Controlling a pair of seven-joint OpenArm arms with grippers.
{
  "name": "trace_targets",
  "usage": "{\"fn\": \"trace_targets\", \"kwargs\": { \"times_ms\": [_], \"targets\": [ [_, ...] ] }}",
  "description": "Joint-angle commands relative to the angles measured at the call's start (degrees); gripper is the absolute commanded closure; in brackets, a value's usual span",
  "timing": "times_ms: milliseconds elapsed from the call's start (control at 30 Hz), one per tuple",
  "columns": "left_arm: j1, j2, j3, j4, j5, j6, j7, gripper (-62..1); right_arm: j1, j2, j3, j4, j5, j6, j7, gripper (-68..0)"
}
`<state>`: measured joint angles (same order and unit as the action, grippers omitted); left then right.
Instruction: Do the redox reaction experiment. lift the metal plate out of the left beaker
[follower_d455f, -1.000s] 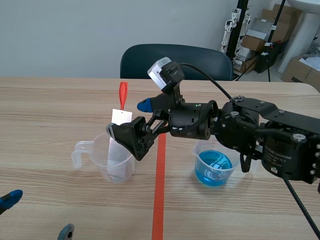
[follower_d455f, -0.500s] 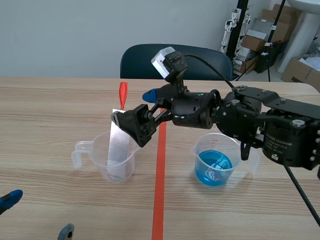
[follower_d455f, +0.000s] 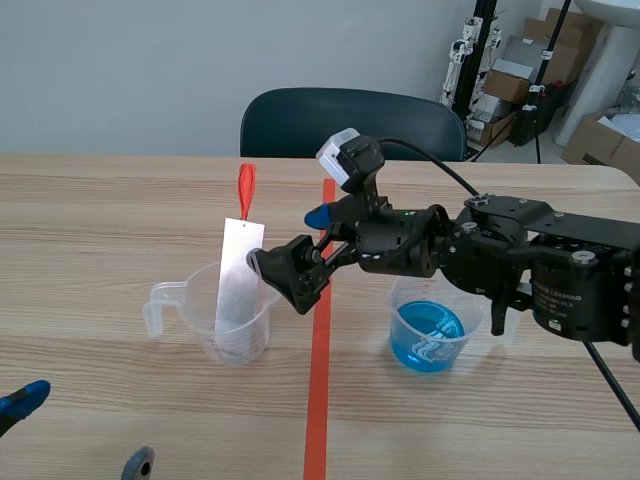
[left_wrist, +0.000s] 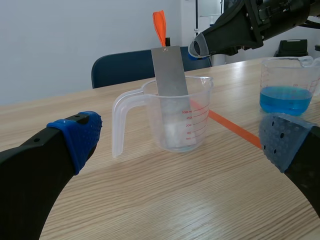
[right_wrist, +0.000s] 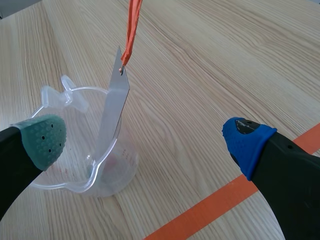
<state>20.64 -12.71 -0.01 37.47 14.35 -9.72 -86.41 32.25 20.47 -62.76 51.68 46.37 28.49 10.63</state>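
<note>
Fingers of your right end effector stand spread, gripping nothing, just beside the plate, which leans in the left beaker on the tabletop. Your left end effector, also released, faces that beaker.

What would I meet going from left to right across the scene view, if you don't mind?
The left gripper, clear beaker holding the metal plate, right gripper, beaker of blue liquid.

Room above metal plate, right tool beside left beaker (blue beaker apart)
</note>
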Motion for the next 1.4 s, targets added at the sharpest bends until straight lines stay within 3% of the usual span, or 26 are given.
{"fn": "trace_targets", "kwargs": {
  "times_ms": [0,933,1367],
  "targets": [
    [0.4,-0.2,0.0,0.2,-0.2,-0.1,-2.6,-62.3,2.4,-0.4,0.1,1.0,0.8,0.2,1.3,-67.9],
    [0.4,-0.2,0.0,0.2,-0.2,-0.1,-2.6,-62.3,3.1,-3.0,0.1,1.0,0.8,-0.5,0.0,-67.9],
    [0.4,-0.2,0.0,0.2,-0.2,-0.1,-2.6,-62.3,3.1,-3.0,0.1,1.0,0.8,-0.5,-0.9,-43.6]
  ]
}}
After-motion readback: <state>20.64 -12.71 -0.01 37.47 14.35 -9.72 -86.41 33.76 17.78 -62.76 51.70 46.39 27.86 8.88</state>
